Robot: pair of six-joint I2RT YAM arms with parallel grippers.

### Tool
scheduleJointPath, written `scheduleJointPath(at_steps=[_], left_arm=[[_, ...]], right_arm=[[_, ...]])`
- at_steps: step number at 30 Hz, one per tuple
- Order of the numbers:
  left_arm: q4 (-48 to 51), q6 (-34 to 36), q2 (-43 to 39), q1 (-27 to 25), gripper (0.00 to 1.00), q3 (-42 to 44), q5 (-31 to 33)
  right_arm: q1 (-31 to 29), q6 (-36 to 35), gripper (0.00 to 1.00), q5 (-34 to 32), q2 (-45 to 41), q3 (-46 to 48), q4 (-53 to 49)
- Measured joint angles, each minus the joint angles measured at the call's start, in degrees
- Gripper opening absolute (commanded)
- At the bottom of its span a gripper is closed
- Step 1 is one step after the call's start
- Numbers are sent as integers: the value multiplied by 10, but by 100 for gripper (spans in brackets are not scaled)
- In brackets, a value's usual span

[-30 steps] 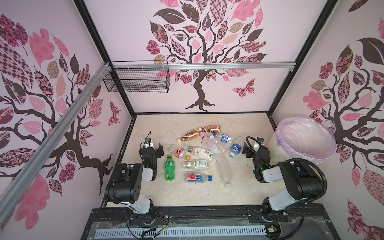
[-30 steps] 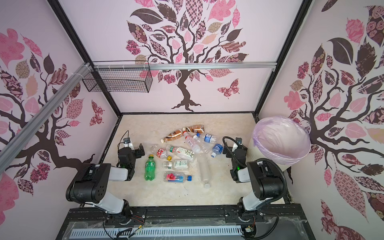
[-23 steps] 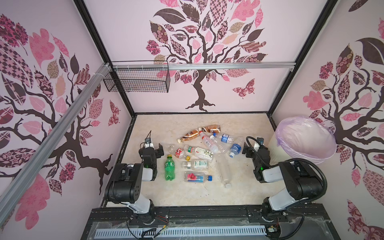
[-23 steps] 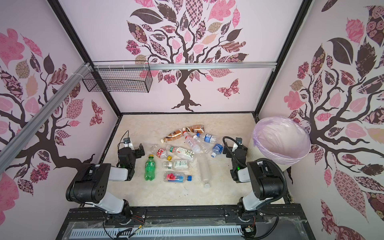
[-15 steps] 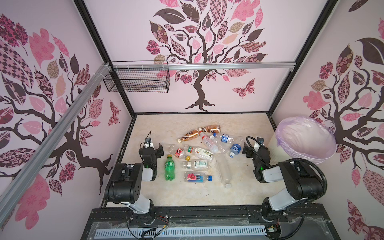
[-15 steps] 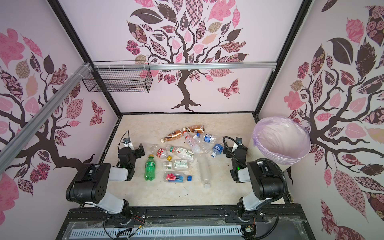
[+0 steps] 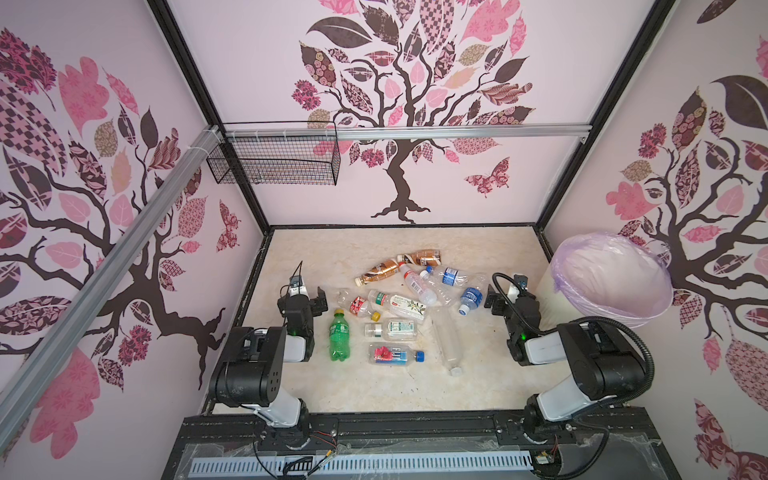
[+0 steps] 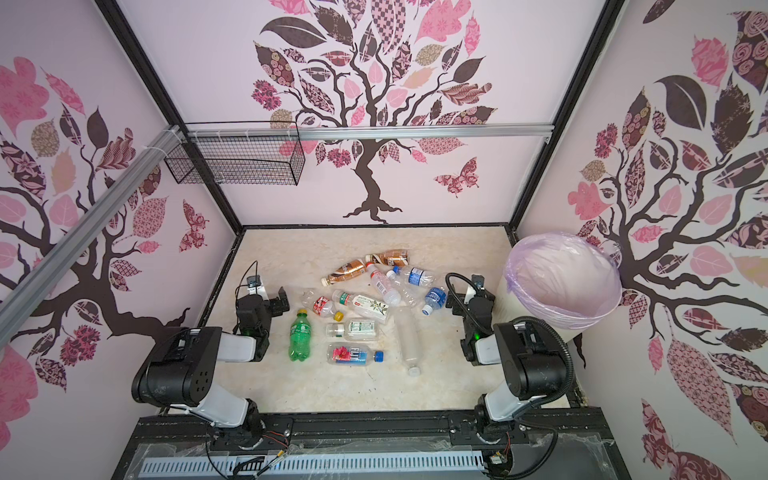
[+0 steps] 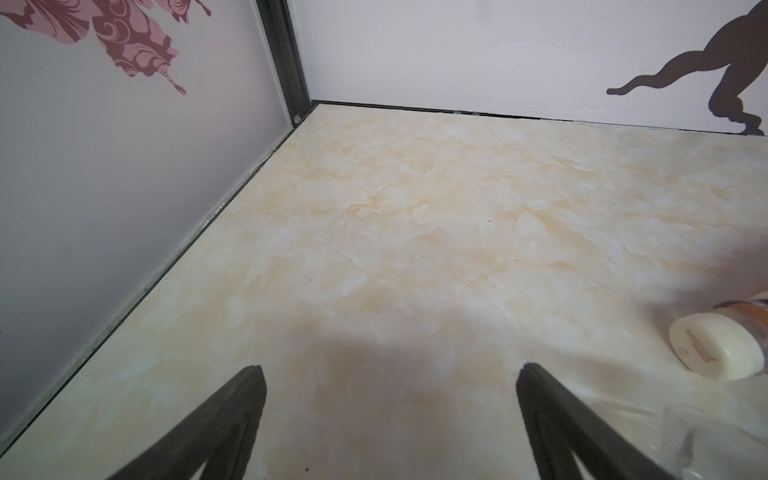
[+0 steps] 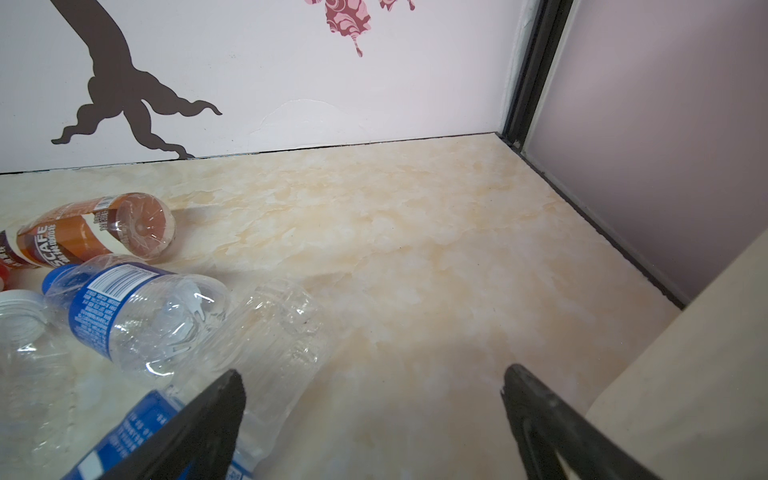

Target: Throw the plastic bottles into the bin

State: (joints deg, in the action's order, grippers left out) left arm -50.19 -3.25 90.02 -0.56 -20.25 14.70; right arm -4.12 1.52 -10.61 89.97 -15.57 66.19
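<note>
Bare tabletop (image 7: 332, 249) beyond bottles (image 7: 399, 301); bin (image 7: 611, 278) rightward.

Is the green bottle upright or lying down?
Lying down: in both top views the green bottle shows its whole length flat on the table.

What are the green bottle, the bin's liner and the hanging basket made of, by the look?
Green bottle: translucent glossy plastic, likely PET; see-through green with bright highlights.
Bin liner: thin lilac plastic film, semi-transparent, wrinkled over the rim.
Hanging basket: black wire mesh, probably coated metal; the wall shows through its open grid.
</note>
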Motion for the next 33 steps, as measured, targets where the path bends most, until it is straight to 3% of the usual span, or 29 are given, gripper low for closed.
scheduleJointPath(at_steps=[9, 16, 24, 30, 33], left_arm=[[2, 0, 0, 6, 98, 0, -10], [2, 0, 0, 6, 99, 0, -15], [2, 0, 0, 6, 98, 0, -16], [4, -1, -5, 6, 98, 0, -14], [52, -7, -38, 6, 98, -9, -4]], right_arm=[[0, -3, 99, 7, -5, 0, -7], [-18, -12, 100, -1, -58, -57, -118], [-120, -50, 100, -79, -61, -128, -246], [-120, -17, 99, -79, -110, -179, -349], [-119, -1, 99, -58, -144, -182, -385]])
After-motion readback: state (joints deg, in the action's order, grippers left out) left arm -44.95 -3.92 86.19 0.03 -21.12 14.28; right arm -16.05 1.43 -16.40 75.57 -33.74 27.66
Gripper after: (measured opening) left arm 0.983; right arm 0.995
